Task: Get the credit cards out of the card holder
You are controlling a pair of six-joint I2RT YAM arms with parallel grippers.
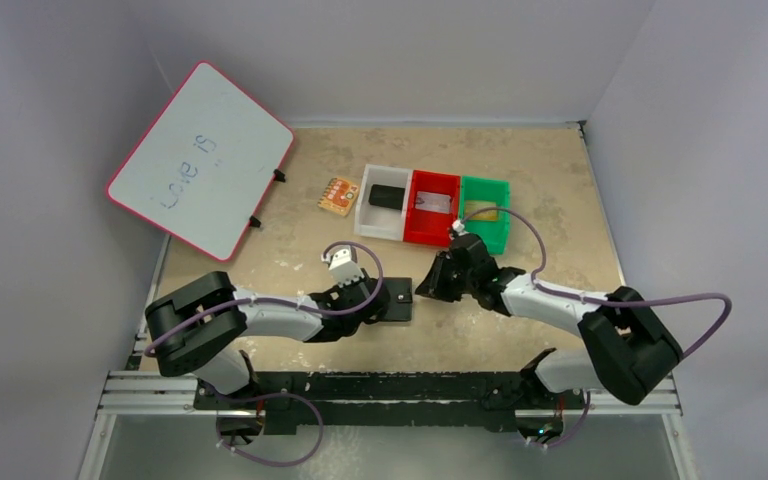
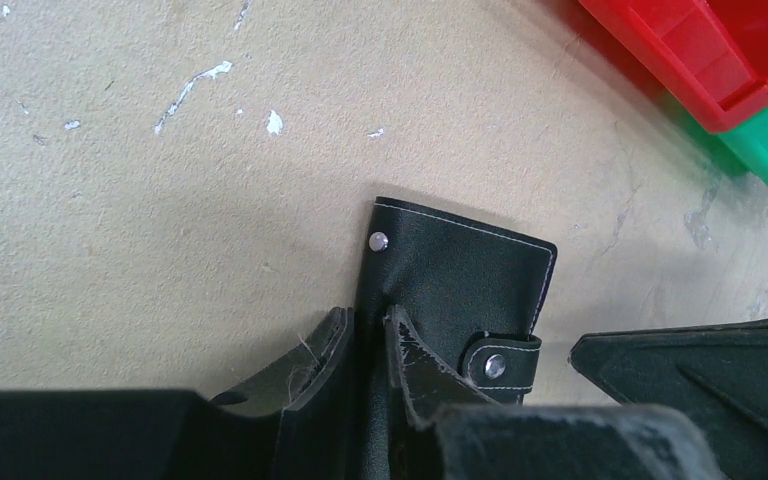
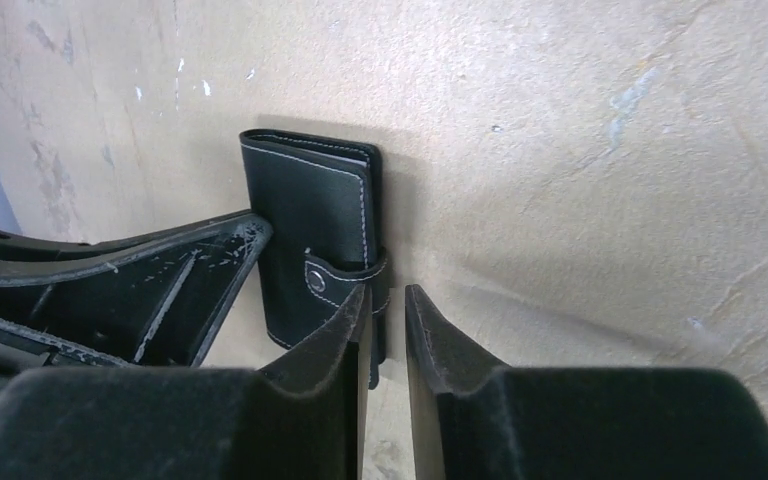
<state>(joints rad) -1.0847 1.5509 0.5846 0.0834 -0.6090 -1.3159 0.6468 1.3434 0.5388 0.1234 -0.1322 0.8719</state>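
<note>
The black card holder [image 1: 401, 299] [image 2: 460, 280] [image 3: 305, 200] lies folded shut on the table between the two arms, its strap [image 3: 345, 275] snapped. My left gripper [image 1: 385, 300] [image 2: 368, 315] is shut on the holder's left edge. At the strap side, my right gripper [image 1: 428, 288] [image 3: 388, 292] has its jaws a narrow gap apart. The strap's tab hangs in that gap against one finger, and table shows beside it. A silver-grey credit card [image 1: 430, 202] lies in the red bin [image 1: 416, 228]. A gold-tan one [image 1: 485, 212] lies in the green bin [image 1: 502, 190].
Three bins stand in a row at the back; the white bin [image 1: 370, 220] holds a black block [image 1: 387, 196]. An orange patterned square [image 1: 338, 195] lies left of them. A whiteboard [image 1: 200, 160] leans at the back left. Walls close in the table.
</note>
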